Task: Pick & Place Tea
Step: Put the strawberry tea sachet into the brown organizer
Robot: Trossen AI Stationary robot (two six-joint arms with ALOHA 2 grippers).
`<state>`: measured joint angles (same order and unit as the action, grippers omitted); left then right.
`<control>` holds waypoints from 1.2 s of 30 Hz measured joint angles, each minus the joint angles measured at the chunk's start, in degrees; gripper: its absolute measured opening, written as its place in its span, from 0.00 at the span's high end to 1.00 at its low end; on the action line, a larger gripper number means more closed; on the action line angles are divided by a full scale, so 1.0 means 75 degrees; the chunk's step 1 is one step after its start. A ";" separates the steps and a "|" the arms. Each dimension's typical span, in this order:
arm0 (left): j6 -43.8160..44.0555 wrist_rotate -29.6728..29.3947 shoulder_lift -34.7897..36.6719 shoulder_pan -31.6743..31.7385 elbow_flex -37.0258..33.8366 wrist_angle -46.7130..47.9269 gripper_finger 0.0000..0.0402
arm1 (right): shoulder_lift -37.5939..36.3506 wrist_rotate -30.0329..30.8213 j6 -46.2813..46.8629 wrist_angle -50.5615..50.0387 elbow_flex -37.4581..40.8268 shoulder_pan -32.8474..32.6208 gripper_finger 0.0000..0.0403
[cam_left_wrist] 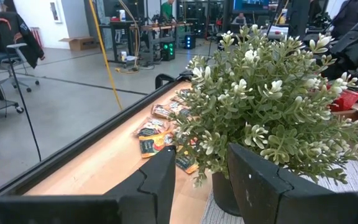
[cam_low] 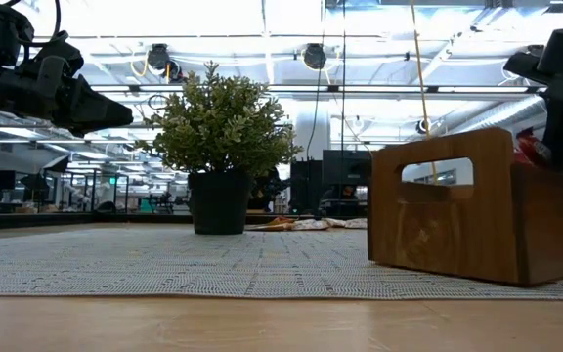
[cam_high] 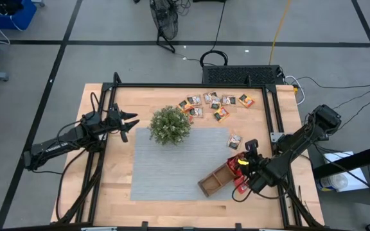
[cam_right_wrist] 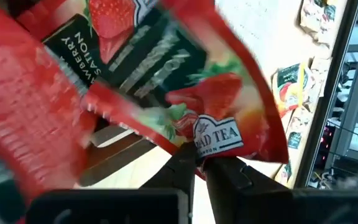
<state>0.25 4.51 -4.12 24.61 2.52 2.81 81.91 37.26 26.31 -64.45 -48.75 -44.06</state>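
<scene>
High view is showing the left gripper (cam_high: 132,124) hanging over bare wood at nine o'clock on the table, its fingers standing apart with nothing between them, tips pointing at the plant (cam_high: 169,125) just beside it. Left wrist view is showing those two dark fingers (cam_left_wrist: 166,177) parted in front of the plant's pot. The plant is standing on the grey mat's (cam_high: 172,173) upper left corner, and the mat below it is lying bare. At twelve to one o'clock, loose tea sachets (cam_high: 214,104) are lying along the table's far edge, near the black frame rail (cam_high: 191,85), with one more sachet (cam_high: 235,140) just off the mat's right edge. At four o'clock the wooden tray (cam_high: 216,180) is sitting tilted across the mat's lower right corner. The right gripper (cam_high: 242,163) is hovering at the tray's right end, and the right wrist view is showing its fingertips pinching the edge of a red strawberry sachet (cam_right_wrist: 191,99).
</scene>
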 joint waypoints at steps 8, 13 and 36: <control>0.0000 0.0000 0.0000 -0.0001 0.0001 0.0000 0.63 | 0.0000 -0.0038 -0.0182 0.0008 -0.0085 0.0001 0.85; 0.0000 0.0000 0.0003 0.0002 0.0001 0.0000 0.63 | 0.0000 -0.0006 -0.0582 0.0027 -0.0426 0.0001 0.82; 0.0000 0.0000 0.0002 0.0002 0.0000 0.0000 0.63 | -0.0876 0.0011 0.2651 -0.1316 -0.1968 -0.0281 0.81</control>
<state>0.25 4.51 -4.11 24.62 2.52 2.81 75.34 37.34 46.19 -74.32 -63.51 -46.16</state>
